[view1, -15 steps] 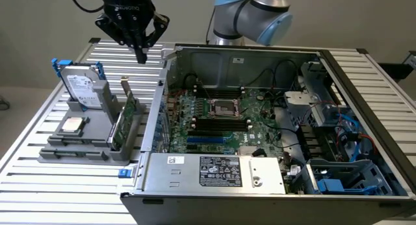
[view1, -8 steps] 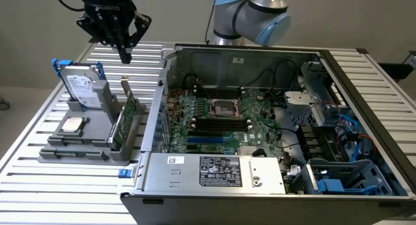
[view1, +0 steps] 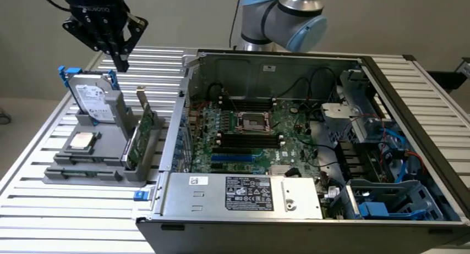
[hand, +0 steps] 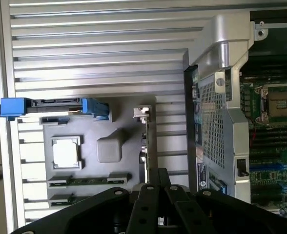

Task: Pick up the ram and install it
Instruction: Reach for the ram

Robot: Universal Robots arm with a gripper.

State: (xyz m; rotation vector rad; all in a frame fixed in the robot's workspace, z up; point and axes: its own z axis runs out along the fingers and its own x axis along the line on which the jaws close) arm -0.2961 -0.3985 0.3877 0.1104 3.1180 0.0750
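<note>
My gripper [view1: 120, 64] hangs shut and empty high above the far end of the grey parts holder [view1: 103, 130]. Two ram sticks [view1: 79, 159] stand on edge in slots at the holder's near end; in the wrist view they are thin green strips [hand: 87, 181]. My gripper [hand: 158, 173] appears there over the edge-on expansion card [hand: 146, 146], close beside the ram. The open computer case [view1: 294, 204] lies to the exterior view's right, its motherboard [view1: 253, 138] exposed with black memory slots [view1: 250, 139] beside the processor socket.
The holder also carries a hard drive in a blue caddy [view1: 94, 94], a processor chip [view1: 82, 139] and the tall green expansion card [view1: 143, 136]. The case's raised side wall [view1: 180, 122] stands between holder and motherboard. All rest on a ribbed metal table [view1: 66, 210].
</note>
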